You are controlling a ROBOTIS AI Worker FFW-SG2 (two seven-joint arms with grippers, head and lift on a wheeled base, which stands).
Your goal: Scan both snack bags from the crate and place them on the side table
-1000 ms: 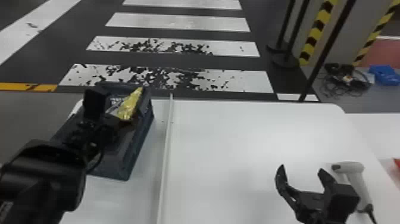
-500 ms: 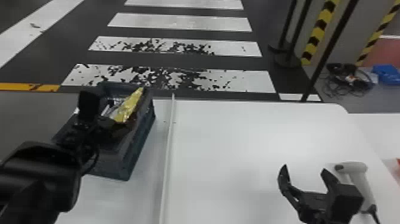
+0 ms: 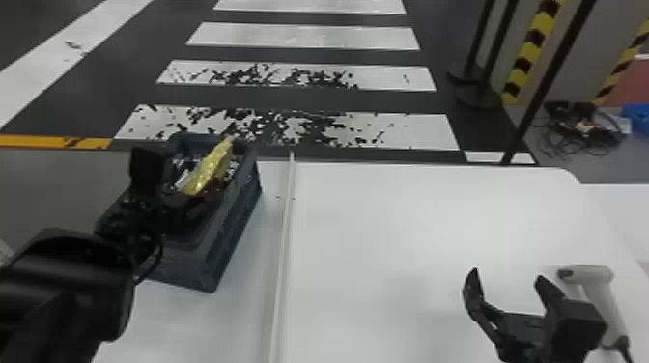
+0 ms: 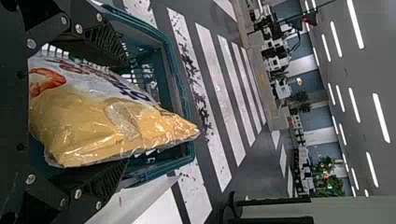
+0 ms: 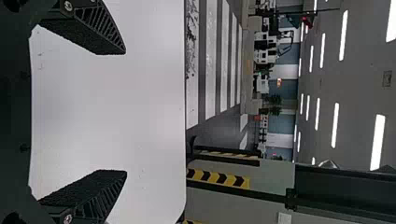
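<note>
The open left gripper (image 4: 126,113) straddles a yellow-and-white snack bag (image 4: 93,128) in the crate (image 3: 251,181); the right gripper (image 3: 507,274) hangs open. Likely light, soft and slippery with crushable contents, the bag wants a gentle hold across its middle.

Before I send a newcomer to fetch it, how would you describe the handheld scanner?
Find the white table, then its right side. There, right of the open right claw, lies the handheld scanner. Unlike the black claw, it is pale and pistol-shaped, with a dark cable.
</note>
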